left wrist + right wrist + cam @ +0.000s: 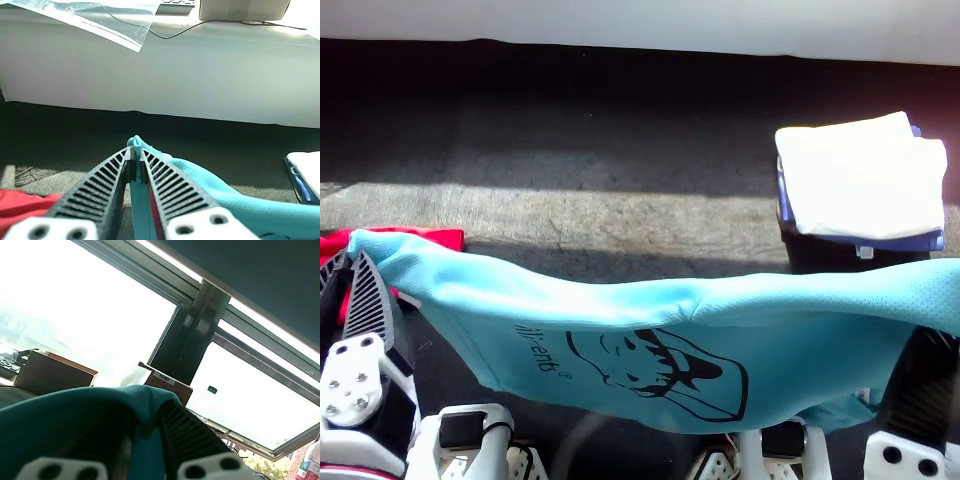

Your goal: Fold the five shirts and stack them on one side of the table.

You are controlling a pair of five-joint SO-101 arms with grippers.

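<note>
Dark grey counter [570,210] lies beneath a turquoise mesh shirt with black print [620,340], stretched in mid-air: left jaws clamp one end, right jaws the other. Folded white shirt [865,175] sits far right, red shirt [420,238] left.

Left gripper [134,152], black w/ ribbed fingers, is sitting mid-frame in the foreground, pinching a fold of turquoise fabric shirt [225,197], cloth poking just past the tips. Red cloth [20,207] is lying beside one finger. Dark grey table [75,145] is running back to a white-draped bench [175,75] carrying a clear plastic sheet [100,20] & brown cardboard box [245,9].
</note>
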